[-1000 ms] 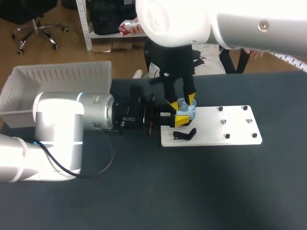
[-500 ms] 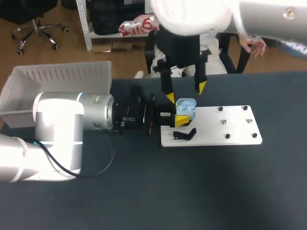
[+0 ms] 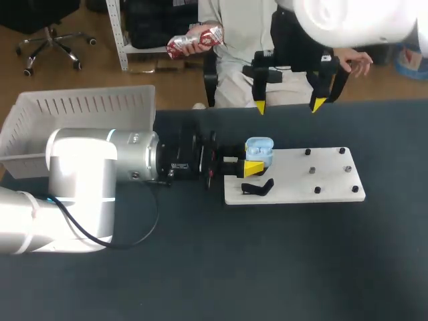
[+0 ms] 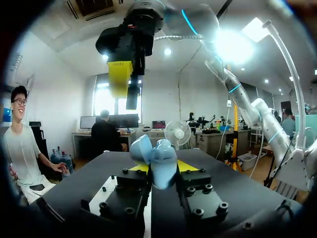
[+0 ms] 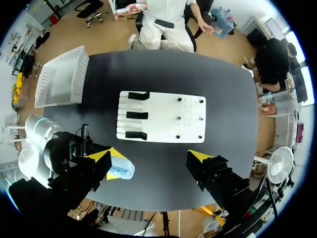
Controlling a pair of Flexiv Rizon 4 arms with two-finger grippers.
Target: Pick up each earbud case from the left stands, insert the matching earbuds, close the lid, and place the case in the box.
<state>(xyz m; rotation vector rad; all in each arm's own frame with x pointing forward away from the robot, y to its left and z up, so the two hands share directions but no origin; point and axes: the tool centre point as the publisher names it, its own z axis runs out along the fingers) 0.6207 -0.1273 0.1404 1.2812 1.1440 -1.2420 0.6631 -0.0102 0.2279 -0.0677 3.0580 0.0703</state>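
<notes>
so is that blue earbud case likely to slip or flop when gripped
Probably rigid: the earbud case holds its shape pinched in the left tool. Its rounded, glossy shell may slip or twist. The open lid likely swings if bumped.

Nothing legible is showing in any view — no lettering, label or number is coming through on the earbud case [image 3: 259, 148], the white stand board [image 3: 321, 180] or the white basket [image 3: 80, 107].
</notes>
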